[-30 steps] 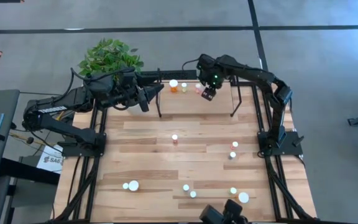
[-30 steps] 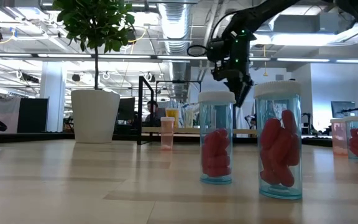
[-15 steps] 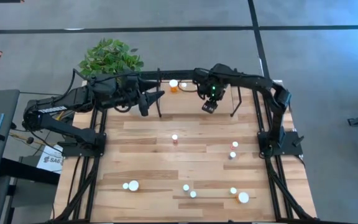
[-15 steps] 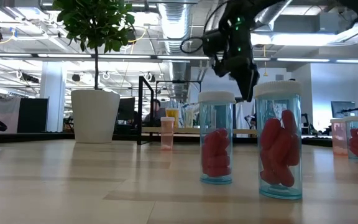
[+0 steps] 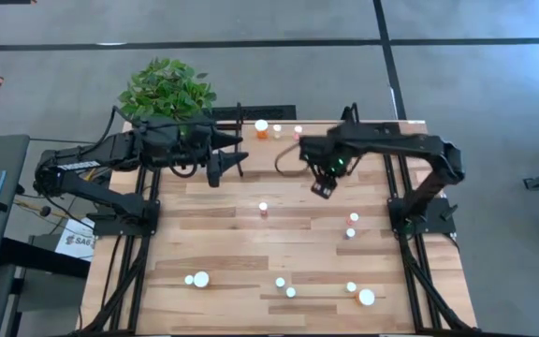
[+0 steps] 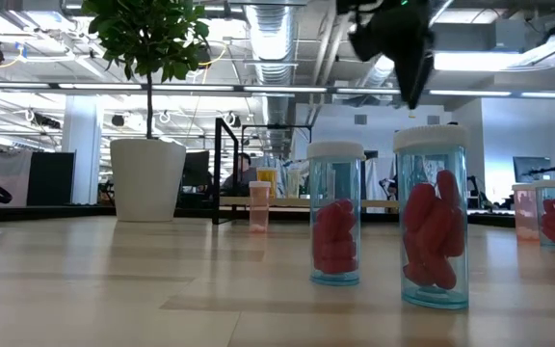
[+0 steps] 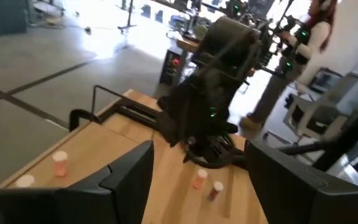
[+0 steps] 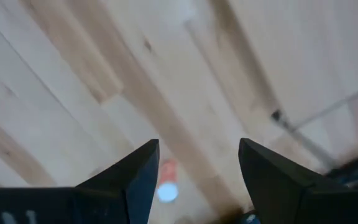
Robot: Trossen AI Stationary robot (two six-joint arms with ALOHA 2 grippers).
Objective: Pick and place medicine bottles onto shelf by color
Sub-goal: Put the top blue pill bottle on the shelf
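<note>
Three medicine bottles stand on the shelf at the table's far edge: an orange one and two smaller ones. Several more bottles stand on their bases on the tabletop, one in the middle, two at the right, and the others near the near edge. My right gripper hangs open and empty above the table, nearer than the shelf. Its wrist view shows a pinkish bottle far below. My left gripper is open and empty by the shelf's left upright.
A potted plant stands at the far left corner. The shelf's black uprights rise beside my left gripper. In the low view two tall bottles of red pills stand close to the camera.
My right gripper has left the shelf and gone toward the table's near edge, out over the open tabletop, and it stays open. My left gripper has shifted a little toward the near edge.
</note>
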